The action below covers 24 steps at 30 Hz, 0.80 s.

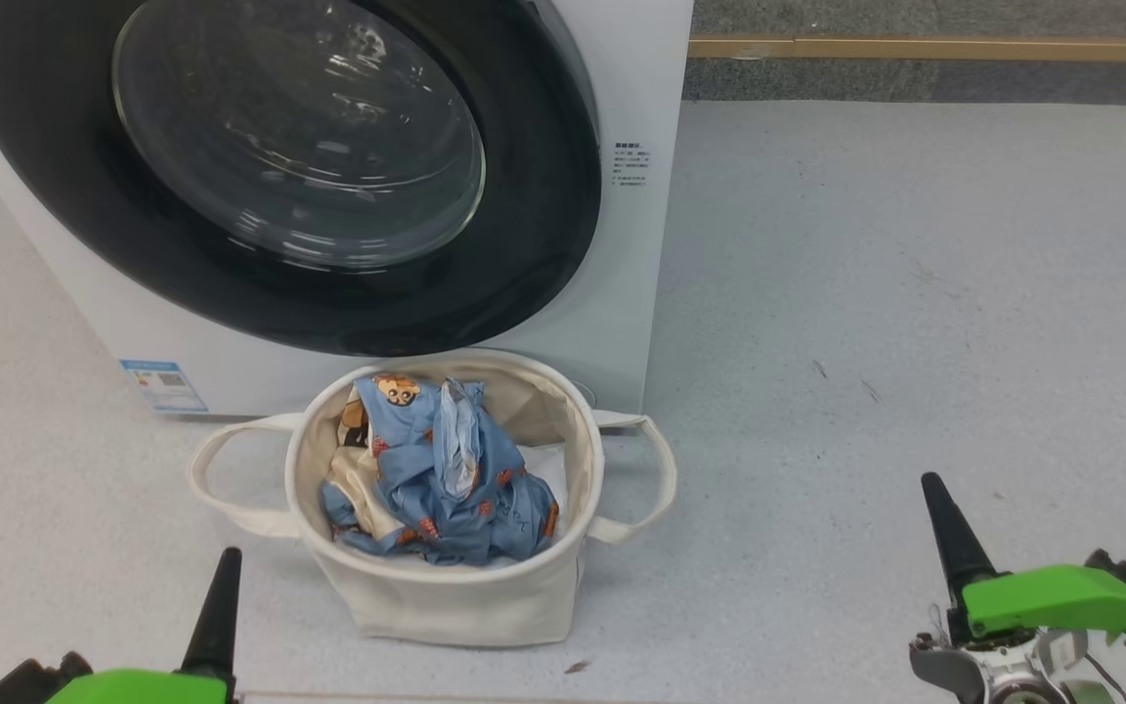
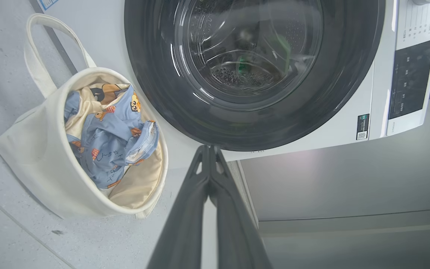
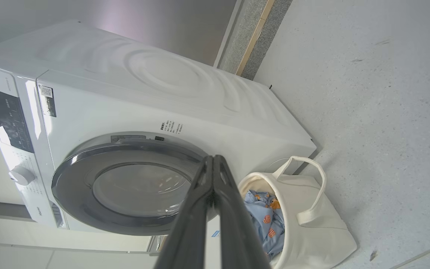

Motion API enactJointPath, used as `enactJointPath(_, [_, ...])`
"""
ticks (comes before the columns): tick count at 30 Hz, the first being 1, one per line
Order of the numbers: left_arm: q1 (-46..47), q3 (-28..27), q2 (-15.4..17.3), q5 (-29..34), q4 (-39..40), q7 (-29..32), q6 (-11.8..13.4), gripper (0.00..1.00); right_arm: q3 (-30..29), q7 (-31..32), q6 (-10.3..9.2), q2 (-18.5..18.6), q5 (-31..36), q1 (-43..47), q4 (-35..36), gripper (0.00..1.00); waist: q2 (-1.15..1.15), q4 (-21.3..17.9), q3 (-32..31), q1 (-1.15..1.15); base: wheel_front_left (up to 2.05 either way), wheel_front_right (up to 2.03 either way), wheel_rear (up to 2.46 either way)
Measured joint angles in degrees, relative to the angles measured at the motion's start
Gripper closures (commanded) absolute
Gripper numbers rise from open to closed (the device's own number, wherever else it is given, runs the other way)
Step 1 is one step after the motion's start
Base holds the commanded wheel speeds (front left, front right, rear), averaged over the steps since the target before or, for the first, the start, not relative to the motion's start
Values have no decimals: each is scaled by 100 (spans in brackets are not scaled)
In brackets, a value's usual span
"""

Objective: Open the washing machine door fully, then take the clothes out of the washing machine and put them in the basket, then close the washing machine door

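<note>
washing machine door (image 1: 543,225) appeared shut against the washing machine (image 1: 636,313); clothes (image 1: 446,469) sat in the basket (image 1: 455,606) on the floor, just before the machine front. both lay ahead of the arms, the basket nearer the left pincer (image 2: 209,149). that and the right pincer (image 3: 213,158) had fingers pressed together, holding nothing

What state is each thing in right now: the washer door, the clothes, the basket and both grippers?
washing machine door: shut flush against the machine.
clothes: bunched up inside the basket.
basket: upright on the floor in front of the machine, holding the clothes.
left gripper: shut, holding nothing.
right gripper: shut, holding nothing.
</note>
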State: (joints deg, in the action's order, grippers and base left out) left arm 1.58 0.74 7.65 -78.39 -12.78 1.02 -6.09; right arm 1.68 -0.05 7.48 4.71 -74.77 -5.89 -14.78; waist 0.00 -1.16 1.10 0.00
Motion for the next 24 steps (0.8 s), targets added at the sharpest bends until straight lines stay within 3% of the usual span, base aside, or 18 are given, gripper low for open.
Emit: enactJointPath(24, [122, -345, -327, -989, -211, 346, -54, 100, -493, 301, 0, -41, -1343, 47, -63, 100, 0, 84, -67, 0, 0, 0, 0])
